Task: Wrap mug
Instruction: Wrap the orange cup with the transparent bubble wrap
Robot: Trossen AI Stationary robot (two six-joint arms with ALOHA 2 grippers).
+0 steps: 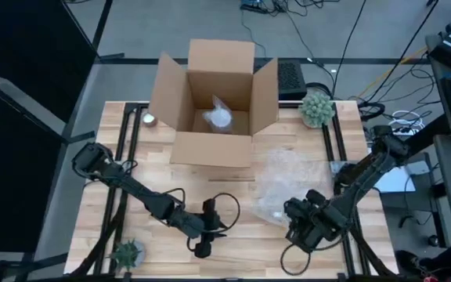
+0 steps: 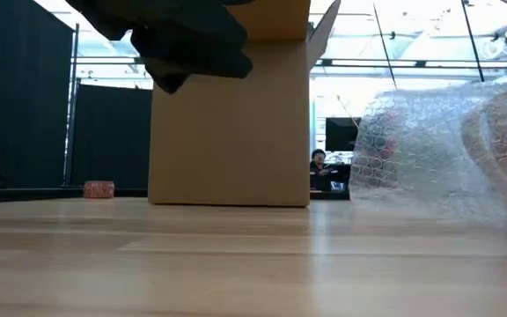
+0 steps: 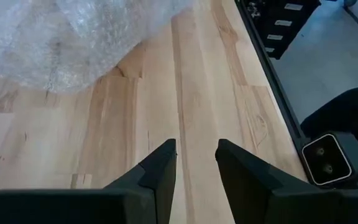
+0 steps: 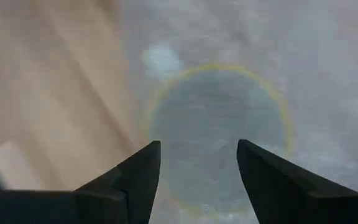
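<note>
Right up against the lens, the right tool [image 4: 196,163] hangs with its two dark fingers parted, looking straight down at a round yellow-rimmed shape under cloudy plastic, which I take to be the mug [image 4: 219,134], though the film over it blurs the detail. So the mug sits on the bubble wrap [image 1: 288,178], on the worktop [image 1: 112,188] just in front of the cardboard box [image 1: 214,102] and off toward the right arm's side. That spot makes sense: the sheet is bunched up around the mug in open space so its edges can be folded up and over.

Over to the left tool [image 3: 196,163], fingers also apart and gripping nothing, poised above bare wood in front of the box, a little way clear of the wrap's edge [image 3: 73,74]. It looks parked there, ready to catch a flap.

Inside the box, a pale bundle [image 1: 218,117] lies on the floor. My read: wrapping is barely underway, with the sheet loose around the mug.
</note>
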